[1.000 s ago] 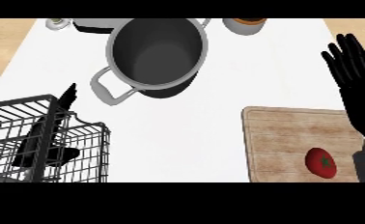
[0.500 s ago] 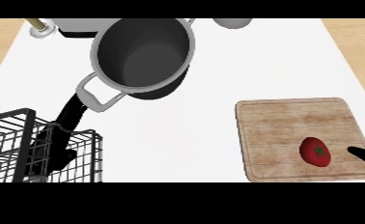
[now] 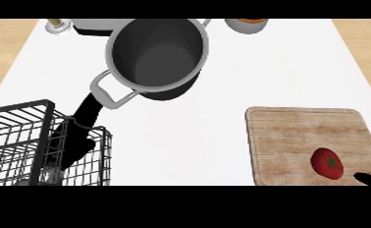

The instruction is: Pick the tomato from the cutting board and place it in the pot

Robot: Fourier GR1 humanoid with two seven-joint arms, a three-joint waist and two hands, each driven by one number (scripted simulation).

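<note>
— Right hand (image 3: 361,177): what shows of it?

— Only a black tip, at the lower right edge of the head view, just beside the tomato (image 3: 328,162). Whether the fingers are spread or curled cannot be told, and the tip holds nothing that can be seen.

— And the tomato itself?

— Red, with a green stem spot, lying on the wooden cutting board (image 3: 301,133) near its lower right corner. The board sits on the white surface (image 3: 290,70) at the right.

— Where is the pot?

— Well apart from the board, toward the upper middle. The pot (image 3: 156,57) is dark inside with a pale metal rim, and one of its looped handles points down-left.

— The left hand?

— A black hand (image 3: 69,146) at the lower left, seen against a black wire basket (image 3: 29,138). Its fingers are in view beyond the wires, held together and stretched out straight. It reaches up toward the pot's handle without a visible grip on it.

— Anything else along the far edge?

— A small bowl (image 3: 246,24) with something orange in it at the upper right, and a pale knob-like object (image 3: 56,25) at the upper left.
</note>
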